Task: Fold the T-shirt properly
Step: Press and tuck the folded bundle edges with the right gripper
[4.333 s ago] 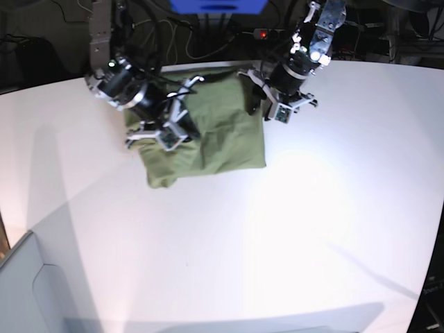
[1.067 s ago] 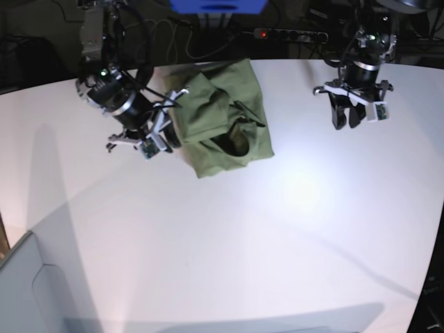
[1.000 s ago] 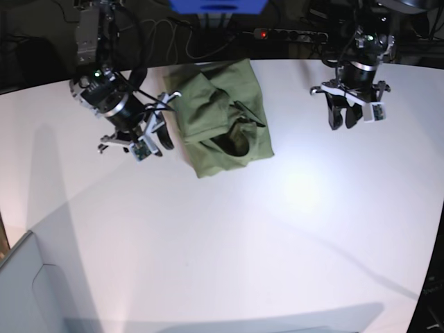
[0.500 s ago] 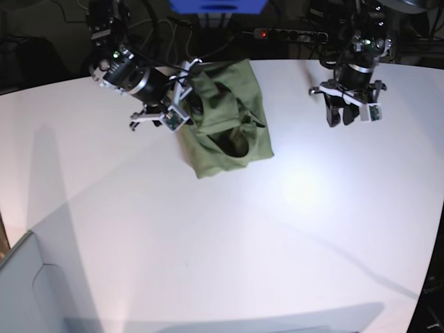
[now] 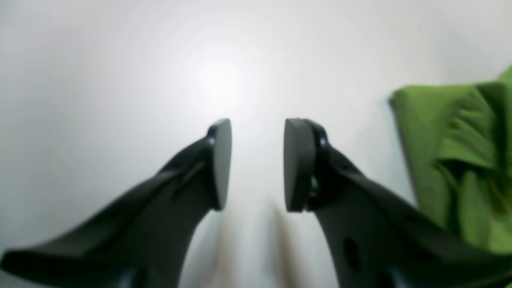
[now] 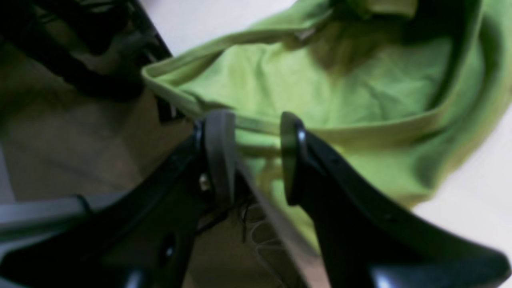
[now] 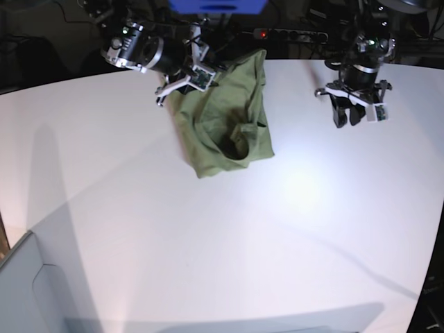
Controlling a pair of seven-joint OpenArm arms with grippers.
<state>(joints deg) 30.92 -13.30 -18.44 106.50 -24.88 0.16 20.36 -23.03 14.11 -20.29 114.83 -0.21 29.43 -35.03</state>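
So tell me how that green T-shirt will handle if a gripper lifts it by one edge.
The T-shirt will likely hang limp and unfold: it lies crumpled in soft folds. Its thin hem suggests light fabric. It probably drags rather than slides over the table.

T-shirt (image 7: 225, 118) soft matt cloth; table (image 7: 277, 243) smooth.

A: Right gripper (image 7: 197, 78) at the table's (image 7: 208, 263) far edge, over the T-shirt's (image 7: 225, 128) far-left corner. Jaws part open here.

B: T-shirt itself?

A: Olive, rumpled, dark hollow in the folds; spreads from that gripper toward the near side.

B: Left gripper (image 7: 352, 118)?

A: Points down over bare table, well apart from the cloth.
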